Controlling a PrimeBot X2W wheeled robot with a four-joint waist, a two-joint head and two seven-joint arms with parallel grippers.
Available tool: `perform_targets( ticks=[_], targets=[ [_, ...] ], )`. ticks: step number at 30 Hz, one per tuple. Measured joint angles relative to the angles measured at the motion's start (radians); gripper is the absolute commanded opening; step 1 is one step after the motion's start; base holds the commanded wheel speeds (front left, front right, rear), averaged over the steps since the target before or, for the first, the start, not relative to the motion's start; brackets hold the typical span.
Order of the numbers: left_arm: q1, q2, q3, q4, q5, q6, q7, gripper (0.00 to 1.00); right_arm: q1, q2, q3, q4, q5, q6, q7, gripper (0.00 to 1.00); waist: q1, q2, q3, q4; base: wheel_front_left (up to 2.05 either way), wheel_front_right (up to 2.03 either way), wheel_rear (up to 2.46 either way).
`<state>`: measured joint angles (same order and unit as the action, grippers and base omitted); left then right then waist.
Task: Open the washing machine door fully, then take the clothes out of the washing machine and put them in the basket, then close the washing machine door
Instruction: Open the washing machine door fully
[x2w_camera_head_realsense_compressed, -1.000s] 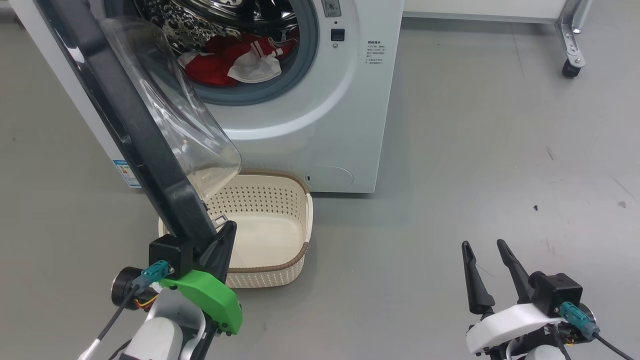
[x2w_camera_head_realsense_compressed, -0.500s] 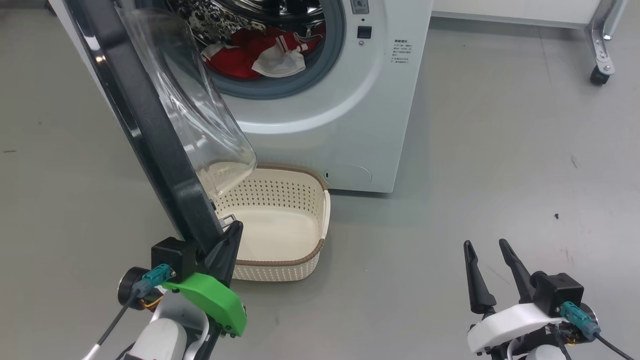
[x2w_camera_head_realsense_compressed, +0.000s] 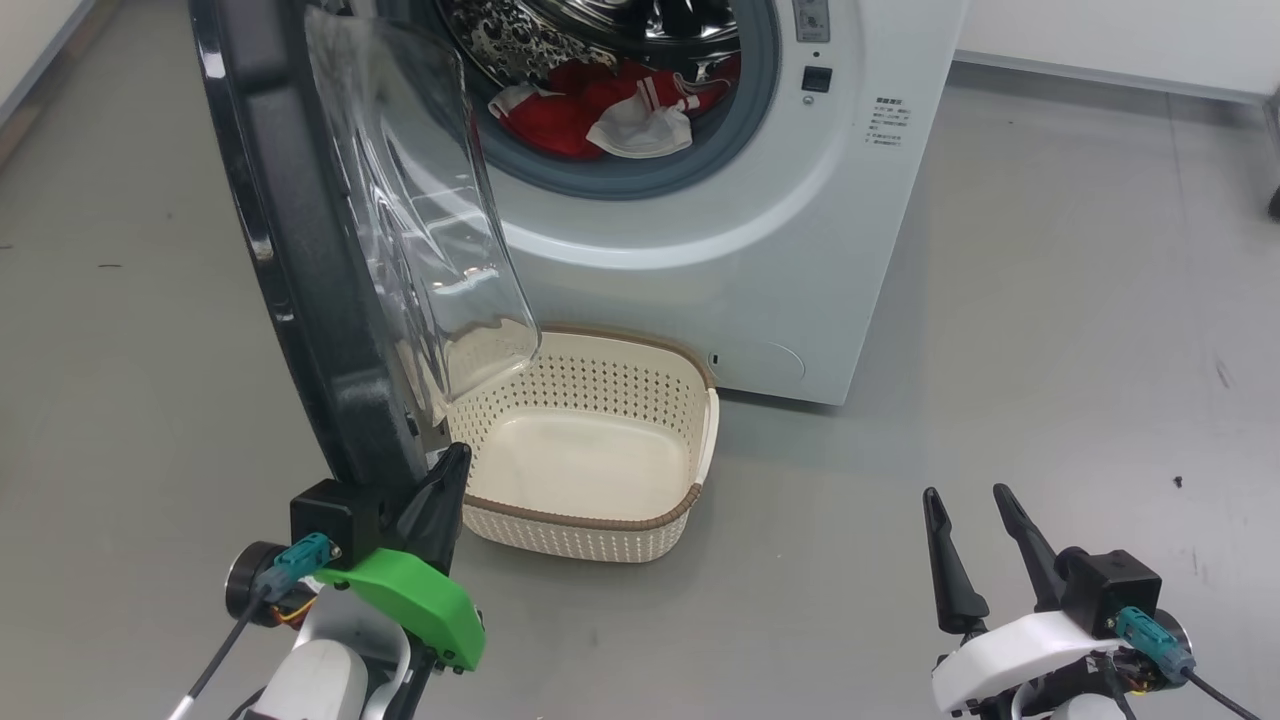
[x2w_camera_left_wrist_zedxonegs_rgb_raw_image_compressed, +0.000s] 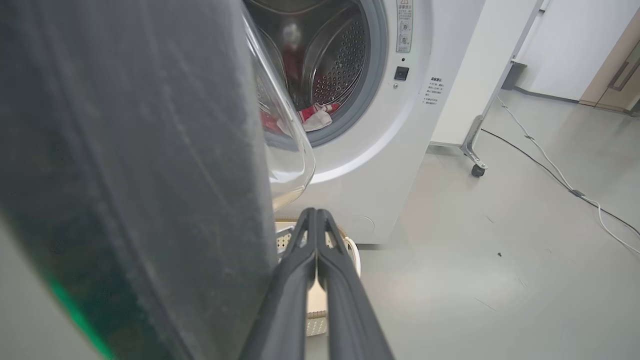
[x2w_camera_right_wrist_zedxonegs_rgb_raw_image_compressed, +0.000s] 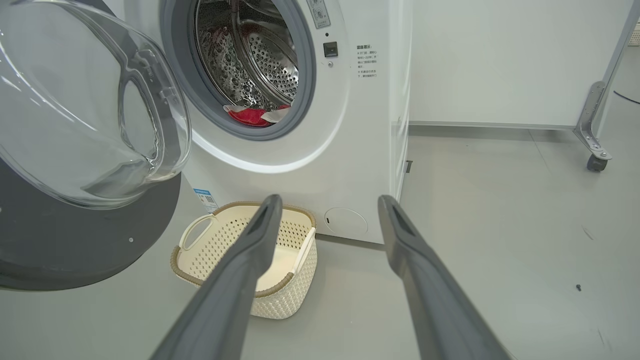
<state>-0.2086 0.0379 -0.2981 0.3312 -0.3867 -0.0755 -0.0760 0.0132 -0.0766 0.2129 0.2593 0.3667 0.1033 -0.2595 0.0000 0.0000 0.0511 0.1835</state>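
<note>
Smooth, lightly scuffed grey floor (x2w_camera_head_realsense_compressed: 1050, 300) carries the boxy white washing machine (x2w_camera_head_realsense_compressed: 700, 270) at 12 o'clock. Red and whitish clothes (x2w_camera_head_realsense_compressed: 600, 105) lie crumpled in its dimpled steel drum (x2w_camera_head_realsense_compressed: 620, 30). The washing machine door (x2w_camera_head_realsense_compressed: 310, 300), with a glossy black rim and bulging clear glass, hangs open at 10 o'clock. Beside it is the perforated cream basket (x2w_camera_head_realsense_compressed: 600, 525). The left end effector (x2w_camera_head_realsense_compressed: 445, 470), fingers pressed together, sits at the door's lower edge at 7 o'clock. The right end effector (x2w_camera_head_realsense_compressed: 965, 492) is spread and empty at 5 o'clock.
</note>
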Motion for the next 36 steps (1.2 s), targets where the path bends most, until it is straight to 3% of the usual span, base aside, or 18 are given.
perform_targets(
  ticks=[11, 36],
  targets=[
    [0.0, 0.01, 0.029, -0.006, -0.003, 0.012, -0.016, 0.0, 0.001, 0.007, 0.013, 0.004, -0.002, 0.001, 0.0, 1.0, 0.0, 0.0, -0.007, 0.068, 0.0, 0.0, 0.0],
    [-0.013, 0.044, 0.151, -0.039, -0.062, 0.061, -0.058, 0.0, -0.012, 0.001, 0.013, 0.007, -0.016, 0.009, 0.0, 1.0, 0.0, 0.0, 0.077, 0.119, 0.0, 0.0, 0.0]
  ],
)
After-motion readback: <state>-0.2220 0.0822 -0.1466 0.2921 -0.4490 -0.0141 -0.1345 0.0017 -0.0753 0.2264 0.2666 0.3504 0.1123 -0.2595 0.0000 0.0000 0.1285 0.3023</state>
